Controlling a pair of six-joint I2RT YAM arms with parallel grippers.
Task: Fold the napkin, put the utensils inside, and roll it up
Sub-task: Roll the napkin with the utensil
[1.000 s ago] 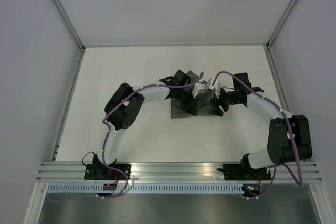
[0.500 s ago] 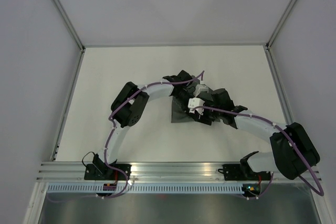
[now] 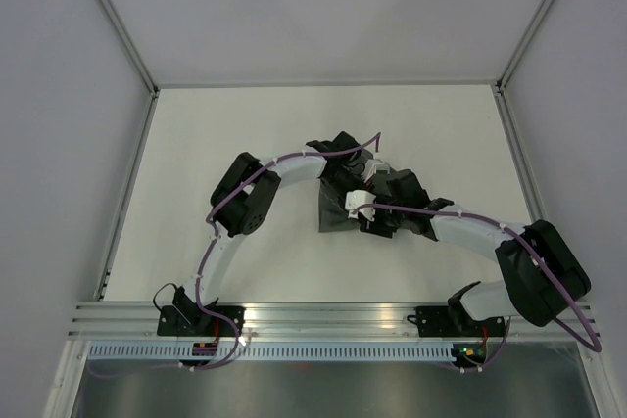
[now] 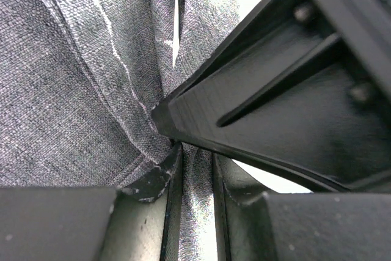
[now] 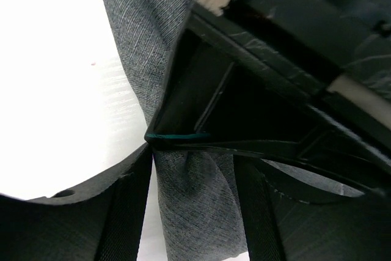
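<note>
The dark grey napkin (image 3: 333, 214) lies bunched mid-table, mostly hidden under both grippers. My left gripper (image 3: 355, 181) comes in from the far left. In the left wrist view its jaws (image 4: 192, 163) are pinched on a thin fold of the napkin (image 4: 79, 77). My right gripper (image 3: 370, 214) reaches in from the right, just in front of the left one. In the right wrist view it (image 5: 192, 157) is open, with a thick bunch of napkin (image 5: 195, 200) between the fingers. Of the utensils, only a thin teal sliver (image 5: 177, 136) shows under the left gripper's finger.
The white table (image 3: 216, 144) is bounded by a metal frame and grey walls. The aluminium rail (image 3: 323, 315) with the arm bases runs along the near edge. The two grippers crowd each other and nearly touch over the napkin.
My right arm has swung left from the napkin's right side, and its gripper is now over the napkin beside the left gripper. The left gripper has shifted only slightly.
</note>
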